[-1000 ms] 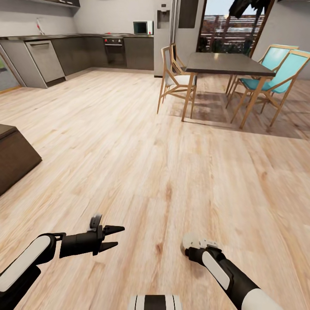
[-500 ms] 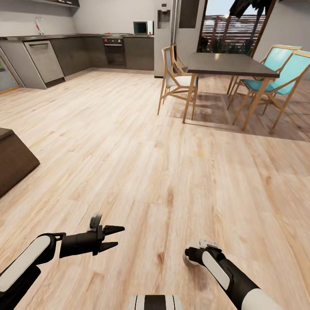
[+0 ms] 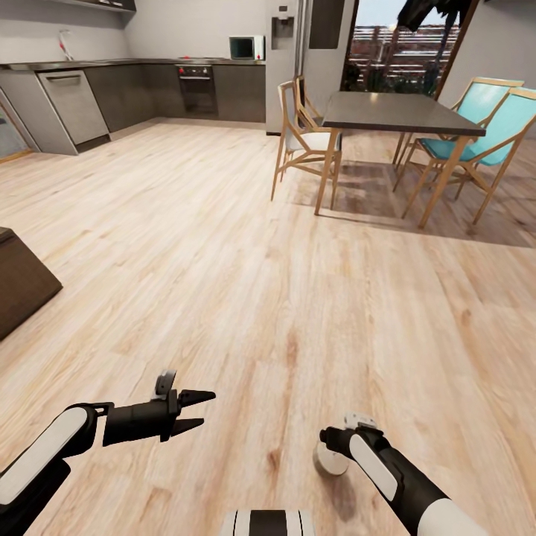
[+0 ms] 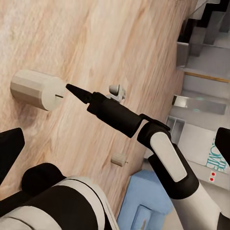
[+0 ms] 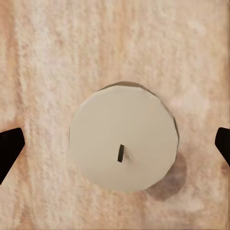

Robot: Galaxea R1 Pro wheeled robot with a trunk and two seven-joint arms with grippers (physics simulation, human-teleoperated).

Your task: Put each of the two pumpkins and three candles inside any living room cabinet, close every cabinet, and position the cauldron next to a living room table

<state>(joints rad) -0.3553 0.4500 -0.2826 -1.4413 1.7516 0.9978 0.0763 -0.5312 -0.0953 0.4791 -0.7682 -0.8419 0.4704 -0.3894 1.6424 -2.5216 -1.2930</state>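
The plank floor (image 3: 246,246) ran to a far kitchen, with a dining table (image 3: 394,112) far right. The cabinet (image 3: 22,279) edged in at left. The left gripper (image 3: 195,411) hung released. The right gripper (image 3: 333,455), jaws spread, hovered directly over a candle (image 5: 123,143) standing on the near floor.

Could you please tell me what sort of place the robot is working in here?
Probably an open-plan home: a kitchen run of dark grey cabinets with a built-in black oven, a dark-topped dining table with wooden chairs, and a light wood plank floor throughout.
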